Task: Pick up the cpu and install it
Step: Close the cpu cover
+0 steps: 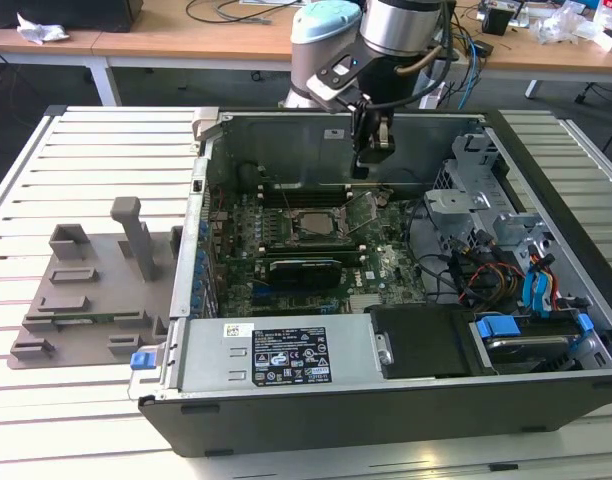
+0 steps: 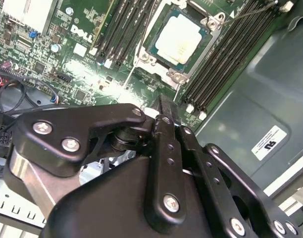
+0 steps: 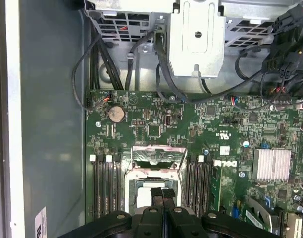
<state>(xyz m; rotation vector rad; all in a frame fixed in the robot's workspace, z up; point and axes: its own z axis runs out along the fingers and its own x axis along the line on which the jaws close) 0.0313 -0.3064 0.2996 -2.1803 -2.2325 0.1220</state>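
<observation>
The tool (image 1: 366,168) hung clenched on nothing above the cpu (image 2: 178,38), which lay seated in its socket (image 2: 144,58) with the load frame (image 3: 156,154) standing open, so placing looked done and only careful clamping was left.

In the first wrist view my gripper (image 3: 162,192) covers most of the cpu (image 3: 143,197); a pale sliver shows beside the closed fingers. In the second wrist view its body hides much of the motherboard (image 2: 67,49). In the exterior view my arm (image 1: 386,25) is cut off at twelve o'clock, and the power supply label (image 1: 291,356), at six o'clock from the cpu, is too small to read.
</observation>
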